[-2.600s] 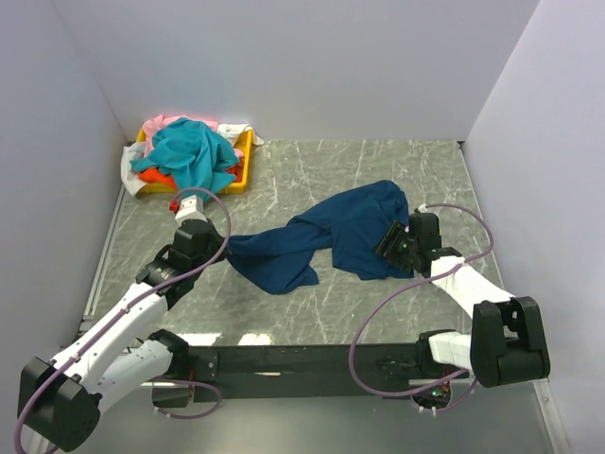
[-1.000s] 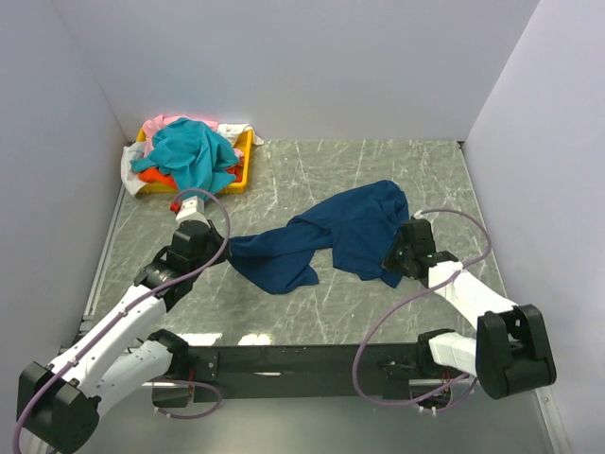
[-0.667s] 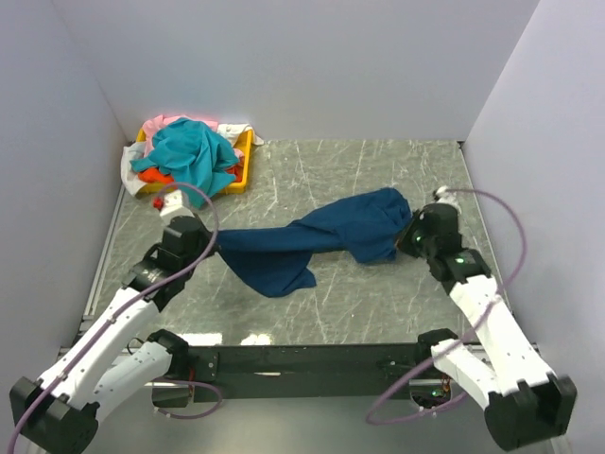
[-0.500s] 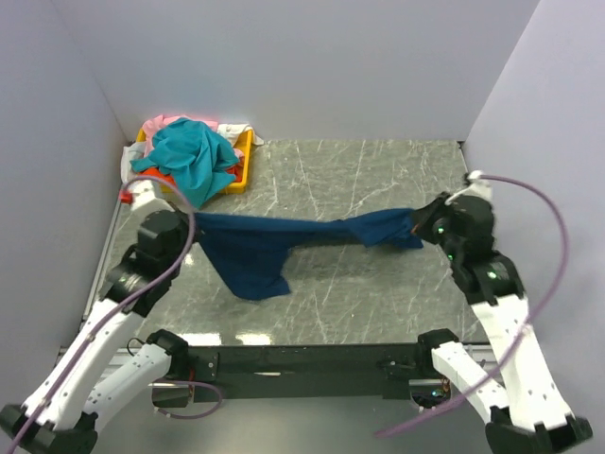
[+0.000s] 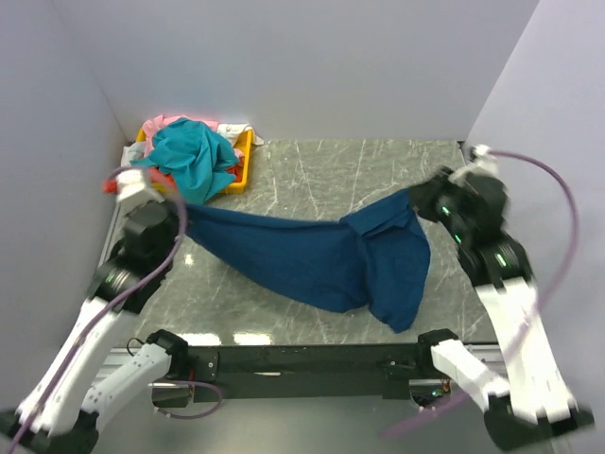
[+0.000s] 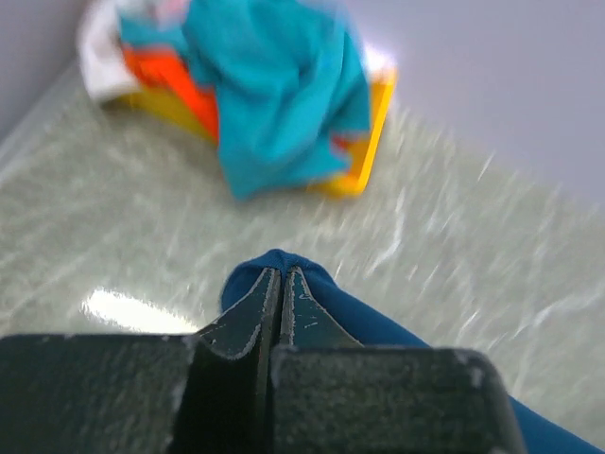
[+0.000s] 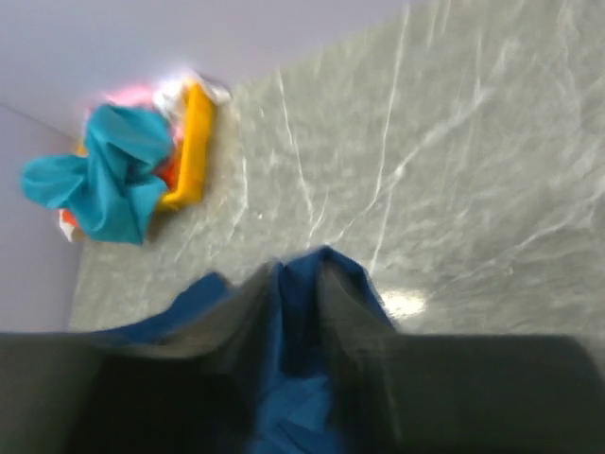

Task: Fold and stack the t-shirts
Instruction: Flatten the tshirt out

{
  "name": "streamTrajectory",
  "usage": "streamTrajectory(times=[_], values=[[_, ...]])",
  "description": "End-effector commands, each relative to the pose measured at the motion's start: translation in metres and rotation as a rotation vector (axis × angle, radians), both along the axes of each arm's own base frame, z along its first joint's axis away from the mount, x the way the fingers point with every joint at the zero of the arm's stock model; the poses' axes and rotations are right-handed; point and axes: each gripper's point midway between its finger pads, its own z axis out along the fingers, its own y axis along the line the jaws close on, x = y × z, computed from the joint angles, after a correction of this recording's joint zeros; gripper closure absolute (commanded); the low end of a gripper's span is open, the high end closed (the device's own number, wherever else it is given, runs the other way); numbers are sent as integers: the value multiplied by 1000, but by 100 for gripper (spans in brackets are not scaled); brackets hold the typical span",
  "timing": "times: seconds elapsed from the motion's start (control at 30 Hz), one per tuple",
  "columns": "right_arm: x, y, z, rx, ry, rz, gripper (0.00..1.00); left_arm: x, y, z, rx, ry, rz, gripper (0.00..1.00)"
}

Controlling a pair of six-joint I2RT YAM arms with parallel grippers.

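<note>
Navy t-shirt [image 5: 321, 260] hangs stretched above the counter [image 5: 331, 175], 9 to 3 o'clock; left jaws clamp its corner; right jaws blurred, can't tell grip. Risk: right end slips, shirt drops bunched.

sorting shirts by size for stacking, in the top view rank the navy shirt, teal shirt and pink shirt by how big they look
1. navy shirt: spread wide, by far the largest.
2. teal shirt: bunched up, clearly smaller.
3. pink shirt: only a sliver shows; it is mostly hidden, so its true size is unsure.
</note>
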Motion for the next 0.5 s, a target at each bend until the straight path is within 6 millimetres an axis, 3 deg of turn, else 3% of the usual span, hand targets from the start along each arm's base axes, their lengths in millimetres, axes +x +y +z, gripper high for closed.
streamTrajectory(times=[0.0,0.03,0.1,0.13,0.3,0.47], values=[[55,15,-95,-53,260,49,56,16,-28,-69,84,254,-135,99],[60,12,-112,-67,311,36,47,20,-36,-86,98,316,-163,99],[62,11,-154,-93,414,28,43,22,-53,-103,84,369,-248,99],[60,13,-164,-87,429,41,38,23,-56,-107,88,382,-266,100],[45,10,-204,-69,457,22,35,24,-66,-101,75,350,-325,99],[47,16,-231,-69,503,53,36,20,-65,-105,75,359,-327,99]])
